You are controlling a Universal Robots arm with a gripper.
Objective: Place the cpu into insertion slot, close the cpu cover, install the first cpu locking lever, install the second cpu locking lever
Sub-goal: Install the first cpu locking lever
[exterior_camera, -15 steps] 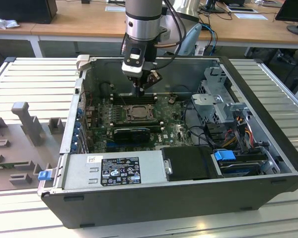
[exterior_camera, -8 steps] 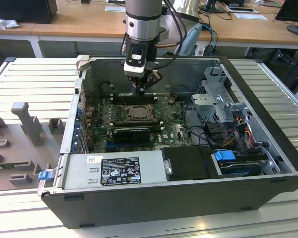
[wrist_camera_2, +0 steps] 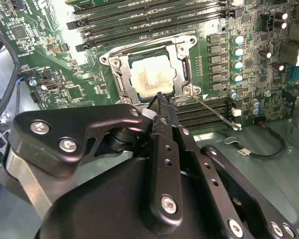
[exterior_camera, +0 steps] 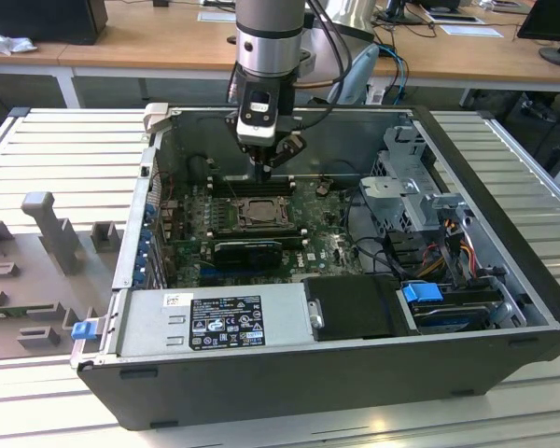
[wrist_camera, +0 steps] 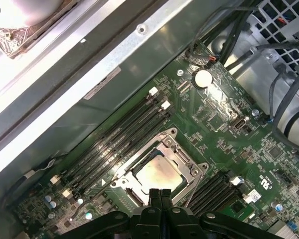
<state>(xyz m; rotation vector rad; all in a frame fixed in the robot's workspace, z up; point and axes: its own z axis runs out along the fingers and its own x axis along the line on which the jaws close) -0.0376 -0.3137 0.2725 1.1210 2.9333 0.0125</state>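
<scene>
Two of the four steps look done as the arm's tool (wrist_camera_2: 161, 97), fingers pressed together with nothing seen between them, hangs just beside the edge of the slot (wrist_camera_2: 111, 61) inside an open computer case (exterior_camera: 289, 373). Whether the tool touches the metal there cannot be told.

The cpu (wrist_camera_2: 152, 77) lies flat in the slot. The cover (wrist_camera_2: 181, 62) appears folded down around it, its cut-out framing the pale chip.

What seems left is the locking. One thin lever (wrist_camera_2: 214, 112) juts out from the slot's corner near the tool, over a bank of memory slots (wrist_camera_2: 204, 119), and is apparently not latched. How the second lever stands cannot be made out.

The case lies on its side on a slatted worktop (exterior_camera: 65, 140). It holds:
- the green board (exterior_camera: 331, 243) that carries the slot
- a long black graphics card (exterior_camera: 247, 252)
- a silver power supply (exterior_camera: 215, 317) along the near wall
- a drive cage (exterior_camera: 401, 182)
- a tangle of cables (exterior_camera: 448, 245) at the exterior view's right
</scene>
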